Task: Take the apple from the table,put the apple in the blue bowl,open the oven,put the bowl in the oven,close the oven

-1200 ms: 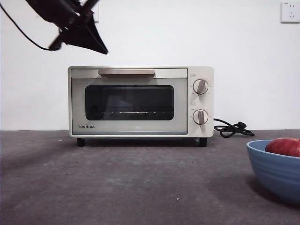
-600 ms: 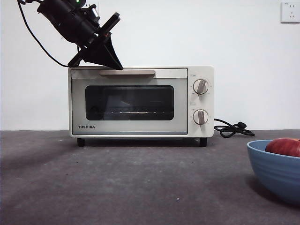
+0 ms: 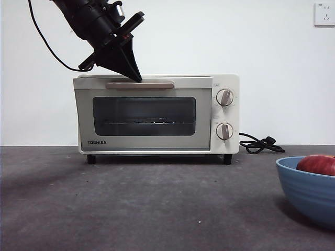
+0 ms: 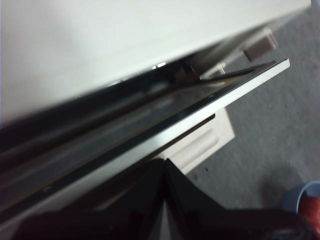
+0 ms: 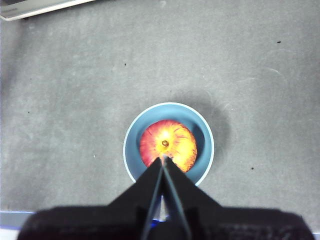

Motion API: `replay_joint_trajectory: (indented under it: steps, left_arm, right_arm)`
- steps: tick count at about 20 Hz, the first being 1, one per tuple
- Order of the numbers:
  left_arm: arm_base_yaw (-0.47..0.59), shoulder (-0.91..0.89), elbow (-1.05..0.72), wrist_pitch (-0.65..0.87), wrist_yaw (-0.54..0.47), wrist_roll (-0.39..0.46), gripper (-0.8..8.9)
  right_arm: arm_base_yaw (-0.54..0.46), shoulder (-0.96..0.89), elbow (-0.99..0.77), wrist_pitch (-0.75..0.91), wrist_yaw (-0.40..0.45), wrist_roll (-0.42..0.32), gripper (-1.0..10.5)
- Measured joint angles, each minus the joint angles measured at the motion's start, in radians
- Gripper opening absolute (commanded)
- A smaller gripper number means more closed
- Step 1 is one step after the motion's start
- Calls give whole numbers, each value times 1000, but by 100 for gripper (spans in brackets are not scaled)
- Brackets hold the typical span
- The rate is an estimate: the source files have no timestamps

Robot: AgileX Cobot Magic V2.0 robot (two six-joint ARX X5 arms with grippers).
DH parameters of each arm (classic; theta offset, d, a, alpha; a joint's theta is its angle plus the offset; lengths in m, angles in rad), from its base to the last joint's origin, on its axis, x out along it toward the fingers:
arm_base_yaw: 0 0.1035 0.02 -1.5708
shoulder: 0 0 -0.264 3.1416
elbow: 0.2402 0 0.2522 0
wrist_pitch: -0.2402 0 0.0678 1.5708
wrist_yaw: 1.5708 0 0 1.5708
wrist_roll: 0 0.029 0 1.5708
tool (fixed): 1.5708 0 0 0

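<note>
Boxy cream oven (image 3: 157, 114); left gripper (image 3: 137, 78) on beige bar handle (image 3: 140, 84).

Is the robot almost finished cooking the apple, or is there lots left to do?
Lots left to do. Done: the apple sits in the blue bowl. In hand: the left gripper is at the oven handle, and the door's top is cracked open. Left: open it fully, put the bowl inside, shut it. The right gripper hovers above the bowl, shut.

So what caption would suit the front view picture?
Left pincer pulls the oven door ajar by its handle; apple sits in blue bowl.
</note>
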Motion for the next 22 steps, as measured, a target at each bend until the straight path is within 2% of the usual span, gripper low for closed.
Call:
replay_joint_trajectory:
  steps: [6, 9, 12, 15, 22]
  left_arm:
    - [-9, -27, -44, -17, -23, 6, -6]
    - [-11, -91, -163, 74, -27, 5, -6]
    - [-12, -192, -355, 208, -33, -13, -6]
    - [-12, -261, -505, 261, -43, -28, -6]
    - [-12, -273, -623, 297, -45, -44, -6]
  right_arm:
    - [0, 0, 0, 0, 11, 0, -11]
    - [0, 0, 0, 1, 13, 0, -11]
    - [0, 0, 0, 24, 14, 0, -12]
    - [0, 0, 0, 51, 14, 0, -11]
    - [0, 0, 0, 52, 16, -1, -11]
